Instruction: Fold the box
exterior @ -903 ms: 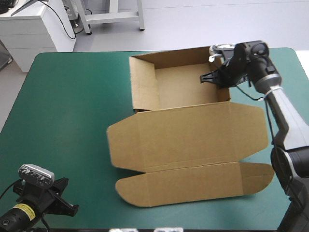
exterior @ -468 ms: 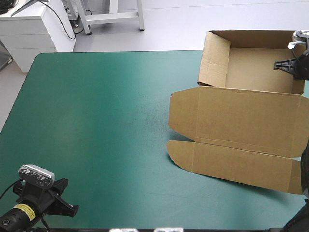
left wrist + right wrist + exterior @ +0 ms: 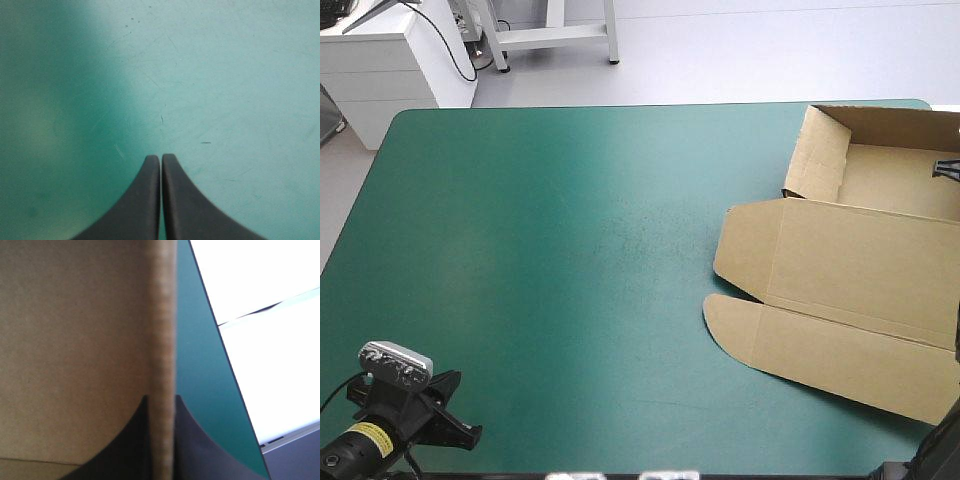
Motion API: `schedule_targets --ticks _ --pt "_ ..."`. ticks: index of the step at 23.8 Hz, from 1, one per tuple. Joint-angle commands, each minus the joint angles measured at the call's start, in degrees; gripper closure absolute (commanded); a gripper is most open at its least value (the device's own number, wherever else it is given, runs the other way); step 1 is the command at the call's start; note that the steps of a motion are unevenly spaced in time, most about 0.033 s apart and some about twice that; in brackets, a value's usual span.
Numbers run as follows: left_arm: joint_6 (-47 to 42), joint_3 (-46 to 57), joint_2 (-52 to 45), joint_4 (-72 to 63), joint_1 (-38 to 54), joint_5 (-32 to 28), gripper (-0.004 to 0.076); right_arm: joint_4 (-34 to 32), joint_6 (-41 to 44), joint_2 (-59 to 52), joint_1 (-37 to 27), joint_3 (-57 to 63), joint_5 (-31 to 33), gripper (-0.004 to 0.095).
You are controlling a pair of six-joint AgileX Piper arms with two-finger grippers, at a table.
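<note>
**tbl_watcher:** Starting nearest the robot: the left gripper [image 3: 160, 157] is down at the table's near-left corner. Its black fingers are pressed together tip to tip with nothing between them, and there's only bare teal-green cover [image 3: 540, 250] underneath. It's well apart from the box [image 3: 840, 250].

**foldnoob:** ok so where's the box sitting?

**tbl_watcher:** Way over on the table's right side, running out of the high view there. The closest bit is the rounded flap [image 3: 830, 350], lying flat. Behind that is the lid panel [image 3: 880, 265], also flat. Then comes the open tray [image 3: 900, 180] by the far-right corner, walls standing up.

**foldnoob:** and the right arm?

**tbl_watcher:** The right gripper [image 3: 162, 399] is clamped on a tray wall [image 3: 162, 315]. One finger is on the brown inner face, the other is outside over the cover, and the board's edge runs straight out between them. The table's edge is just past it. In the high view only a black sliver shows at the tray's right end, so I can't tell exactly which wall.
</note>
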Motion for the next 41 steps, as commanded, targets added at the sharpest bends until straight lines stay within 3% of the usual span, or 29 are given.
schedule_targets --ticks 1,5,10,11,14,16,18,20,21,22,26,28,31,35,41 --pt "-0.54 -1.36 0.49 0.37 -0.3 -3.03 0.0731 -1.17 0.65 -1.82 -1.86 -1.69 -0.14 0.0928" --pt "-0.54 -1.36 0.49 0.37 -0.3 -3.03 0.0731 -1.02 -0.68 -1.51 -2.37 -1.69 -0.14 0.091" --pt "-0.54 -1.36 0.49 0.46 -0.3 -3.03 0.0731 -3.37 -2.88 -1.51 -2.37 -2.25 -0.14 0.0584" --pt "-0.54 -1.36 0.49 0.46 -0.3 -3.03 0.0731 -4.64 -1.19 -1.94 -2.37 -2.99 -0.14 0.0423" --pt "-0.54 -1.36 0.49 0.46 -0.3 -3.03 0.0731 -4.17 -1.04 -3.97 -2.37 -3.57 -0.14 0.0292" --pt "-0.54 -1.36 0.49 0.46 -0.3 -3.03 0.0731 -1.18 -1.04 -7.28 -2.37 -3.57 -0.14 0.0315" --pt "-0.54 -1.36 0.49 0.46 -0.3 -3.03 0.0731 6.0 -0.78 -11.42 -2.37 -3.45 -0.14 0.0383" --pt "-0.54 -1.36 0.49 0.46 -0.3 -3.03 0.0731 16.17 -3.75 -15.73 -1.56 -3.35 -0.14 0.0605" --pt "-0.54 -1.36 0.49 0.46 -0.3 -3.03 0.0731 21.2 -7.53 -17.93 0.28 -3.22 -0.14 0.0831" --pt "-0.54 -1.36 0.49 0.46 -0.3 -3.03 0.0731 22.98 -8.63 -18.98 1.75 -2.97 -0.14 0.0929" --pt "-0.69 -1.36 0.49 0.13 -0.3 -3.16 0.0731 21.72 -10.84 -24.46 14.28 1.55 -0.25 0.0908" --pt "-0.69 -1.36 0.49 0.13 -0.3 -5.46 0.0731 16.64 -10.32 -27.37 21.89 4.39 -1.05 0.091" --pt "-0.69 -1.36 0.16 -0.13 -0.3 -9.58 0.0731 16.12 -11.09 -34.17 30.56 11.06 -3.86 0.091" --pt "-0.45 -1.36 -0.81 -0.13 -0.3 -10.5 0.0731 15.59 -13.24 -43.41 34.85 21.14 -11.96 0.091" --pt "-0.45 -1.36 -4.04 -2.29 -0.3 -12.25 0.0731 14.84 -13.81 -58.16 34.97 36.7 -24.57 0.0929"
